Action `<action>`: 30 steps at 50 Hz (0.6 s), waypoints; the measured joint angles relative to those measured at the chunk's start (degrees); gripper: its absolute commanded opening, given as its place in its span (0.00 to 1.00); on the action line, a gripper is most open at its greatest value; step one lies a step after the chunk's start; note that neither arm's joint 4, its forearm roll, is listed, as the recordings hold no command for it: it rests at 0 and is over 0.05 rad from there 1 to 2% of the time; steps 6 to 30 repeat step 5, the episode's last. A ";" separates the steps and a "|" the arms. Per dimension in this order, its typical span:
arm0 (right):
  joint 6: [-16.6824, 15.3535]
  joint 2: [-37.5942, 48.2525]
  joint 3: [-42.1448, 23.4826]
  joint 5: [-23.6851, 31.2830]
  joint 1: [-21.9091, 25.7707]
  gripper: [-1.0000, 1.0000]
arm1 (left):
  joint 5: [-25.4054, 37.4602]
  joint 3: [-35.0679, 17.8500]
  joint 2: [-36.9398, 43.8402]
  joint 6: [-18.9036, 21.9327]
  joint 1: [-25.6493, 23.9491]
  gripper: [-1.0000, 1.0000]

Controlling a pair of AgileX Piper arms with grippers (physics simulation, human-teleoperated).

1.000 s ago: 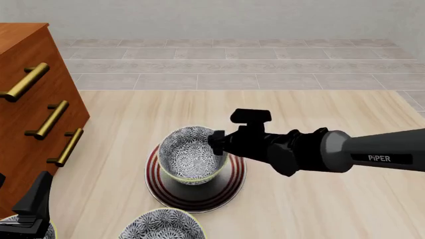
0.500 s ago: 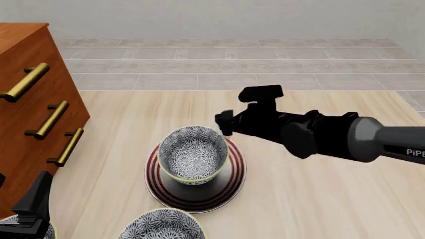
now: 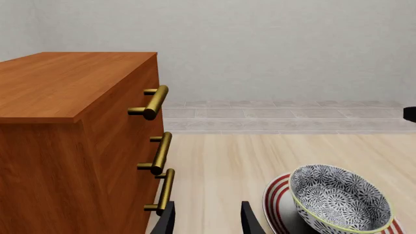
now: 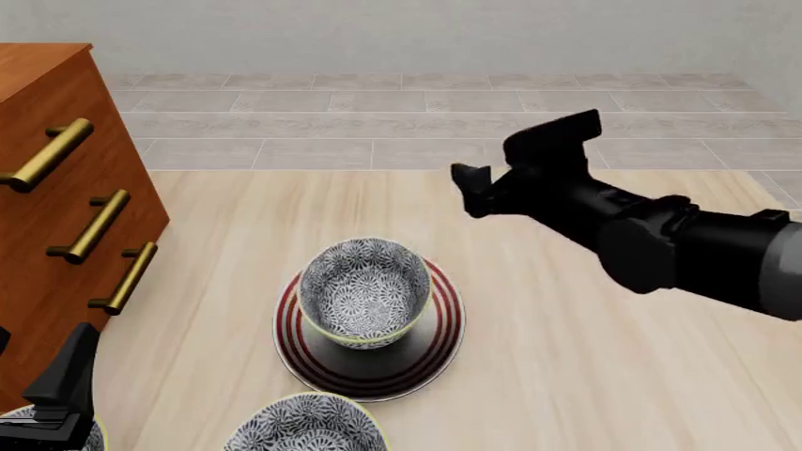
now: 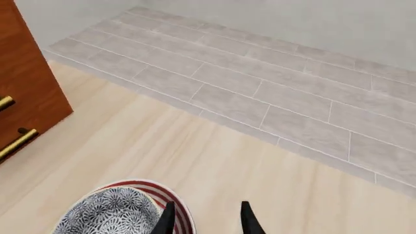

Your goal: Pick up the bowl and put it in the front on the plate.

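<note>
Pale wooden boards made up the table [image 4: 602, 376], with grey tiled floor [image 4: 414, 113] and a plain wall beyond it. Above the table the right gripper [image 4: 474, 188] hung in the air, up and off to the right of the bowl [image 4: 364, 289], well apart from it and touching nothing. Its two dark fingers [image 5: 165, 219] stood a little apart with only bare wood between them, holding nothing. Seen from that arm's own camera, the bowl [image 5: 110, 214] and the plate [image 5: 170, 202] sat just beside the fingertips, outside the gap rather than within it.

The bowl itself, with its grey-and-white flowers and thin yellow rim, stood upright on the plate [image 4: 433, 343], whose red rings showed all round it. It sat a bit toward the far side of the plate, leaving more of the dark grey middle bare on the near side.

The left gripper [image 4: 56, 390] stayed low at the near left corner, beside the wooden dresser [image 4: 56, 235] with its brass handles [image 4: 98, 225]. Its fingers [image 3: 250, 219] were parted with nothing between them, and the bowl [image 3: 338, 197] on the plate [image 3: 276, 200] lay near but off to one side of them.

A second patterned bowl [image 4: 307, 425] stood at the near edge, just in front of the plate, and a sliver of a third bowl [image 4: 88, 437] showed under the left gripper.
</note>
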 measured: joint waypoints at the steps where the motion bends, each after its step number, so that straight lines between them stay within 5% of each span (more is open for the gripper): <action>1: -0.48 -0.37 0.47 -0.86 -0.38 1.00 | 0.00 0.00 0.00 0.00 0.00 1.00; 5: -1.92 -1.85 2.30 -4.40 -1.98 1.00 | 0.00 0.00 0.00 0.00 0.00 1.00; 30: -1.92 -1.85 2.30 -4.40 -1.98 1.00 | 0.00 0.00 0.00 0.00 0.00 1.00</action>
